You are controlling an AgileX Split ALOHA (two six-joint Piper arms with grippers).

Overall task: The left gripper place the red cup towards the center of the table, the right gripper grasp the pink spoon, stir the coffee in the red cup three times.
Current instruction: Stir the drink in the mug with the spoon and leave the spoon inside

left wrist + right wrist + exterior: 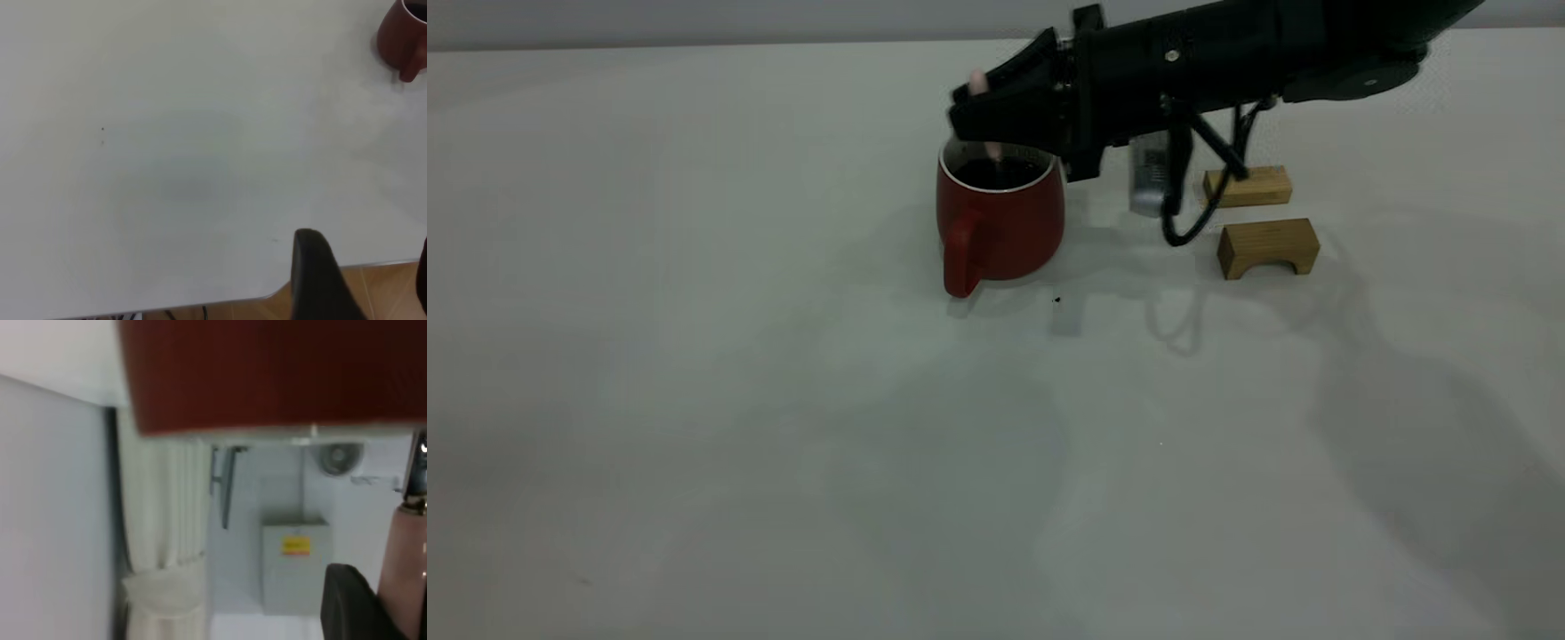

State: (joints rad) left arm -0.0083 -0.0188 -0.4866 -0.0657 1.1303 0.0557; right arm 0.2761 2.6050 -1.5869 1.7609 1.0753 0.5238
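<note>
Red cup (1000, 213) sits near table (783, 400) centre, a touch toward 12 o'clock, handle facing 7 o'clock, coffee (996, 172) visible inside. I've got the right gripper (996, 111) directly over the rim, pinching the pink spoon (978, 84); pink handle tip pokes out on top, shaft drops into the cup. Spoon bowl looks submerged, though I can't confirm from these views. Left gripper (320, 280) is parked off near the table edge, well apart from the cup; its fingers are part open.

Stirring step, I judge. Do it well: small slow circles, keep the shaft off the white rim, hold height constant so the fingers don't knock the cup.

Room: wooden blocks (1258, 218) at the cup's 3 o'clock, under my arm, so avoid dropping the elbow. Wide open surface from 6 to 9 o'clock.
</note>
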